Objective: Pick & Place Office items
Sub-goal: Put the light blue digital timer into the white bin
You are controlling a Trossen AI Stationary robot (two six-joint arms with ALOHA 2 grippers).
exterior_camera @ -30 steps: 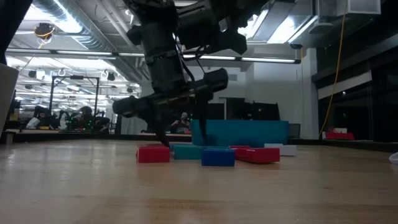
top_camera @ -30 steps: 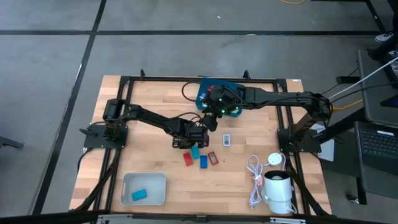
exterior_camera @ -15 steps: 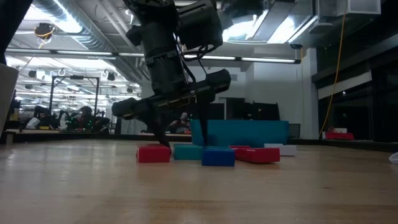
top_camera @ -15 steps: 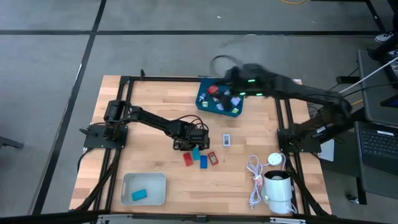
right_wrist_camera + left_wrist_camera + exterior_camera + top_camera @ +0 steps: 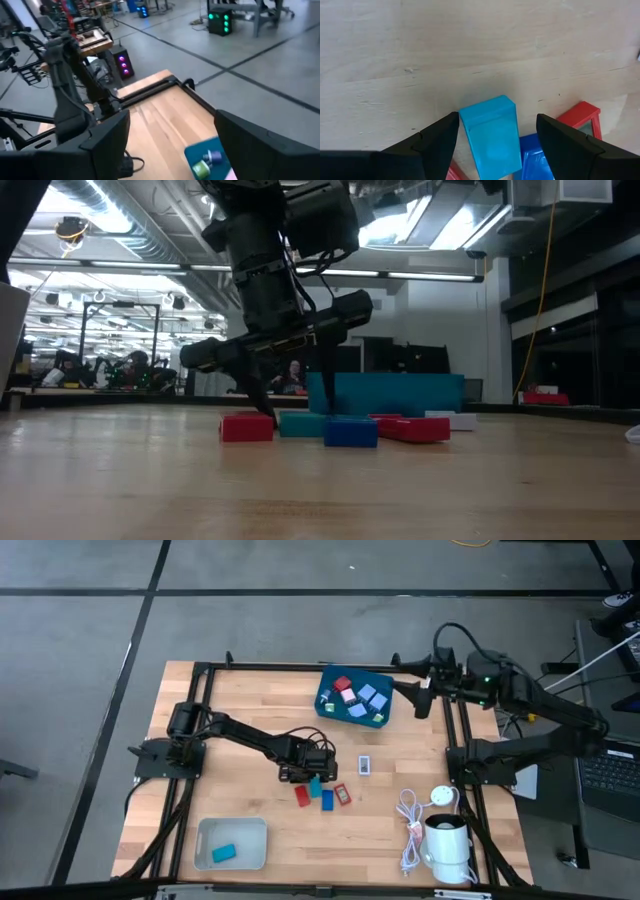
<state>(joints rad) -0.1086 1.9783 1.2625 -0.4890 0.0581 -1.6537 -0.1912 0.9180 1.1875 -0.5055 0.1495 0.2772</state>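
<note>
From above, the left gripper (image 5: 312, 776) sits low at mid-table over a teal piece (image 5: 314, 784), with a red piece (image 5: 302, 796), a blue piece (image 5: 327, 800) and a second red piece (image 5: 343, 794) just nearer. A blue tray (image 5: 324, 697) of mixed pieces lies at the far edge; the right gripper (image 5: 420, 700), jaws wide and empty, hangs to its right.

At table height, the left fingers (image 5: 266, 404) reach the wooden table (image 5: 300, 490); a dim workshop lies behind.

Its wrist view shows the fingers spread around the teal piece (image 5: 491, 135), unclosed.

The right wrist faces grey floor.
</note>
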